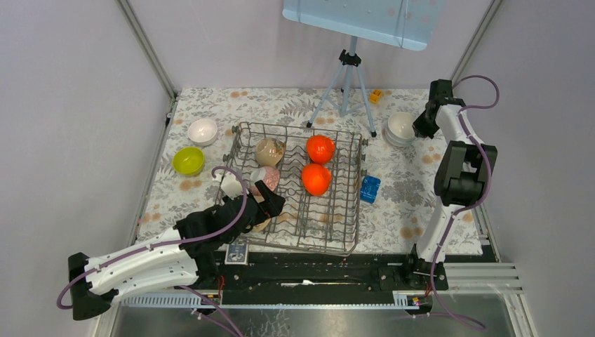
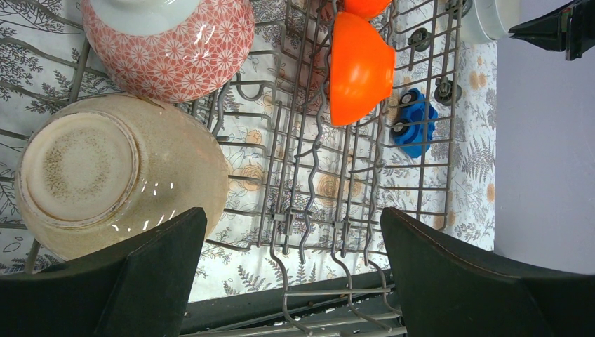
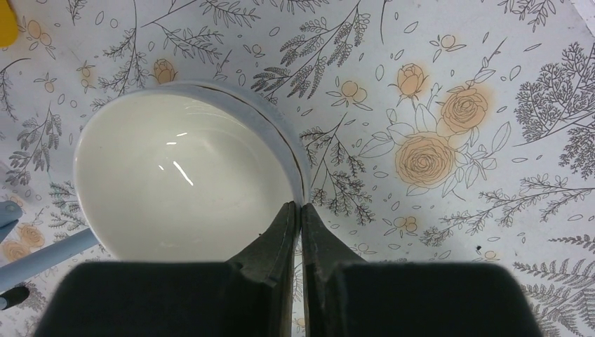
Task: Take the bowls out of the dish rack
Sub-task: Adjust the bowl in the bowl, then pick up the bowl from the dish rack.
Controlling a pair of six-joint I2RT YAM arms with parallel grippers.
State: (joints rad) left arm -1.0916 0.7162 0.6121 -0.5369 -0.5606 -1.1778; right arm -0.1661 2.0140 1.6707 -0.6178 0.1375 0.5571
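Dish rack (image 1: 330,235): one. Bowls in it, five:
- two orange, the far orange bowl (image 1: 320,148) and the near orange bowl (image 1: 316,179);
- two beige, the far beige bowl (image 1: 269,150) and the near beige bowl (image 2: 105,175);
- one pink patterned bowl (image 1: 264,177).

Bowls on the desk (image 1: 421,203):
- one lime bowl (image 1: 188,161);
- one left white bowl (image 1: 203,131);
- one right white bowl (image 1: 401,128), possibly a stack; count there undetermined.

Blue block (image 1: 370,188): one. Tripod (image 1: 349,70): one. Small yellow item (image 1: 376,96): one.

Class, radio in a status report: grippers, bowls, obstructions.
Left gripper open, at beige bowl in dish rack. Right gripper shut on white bowl rim. Pink patterned bowl crowds the beige one.
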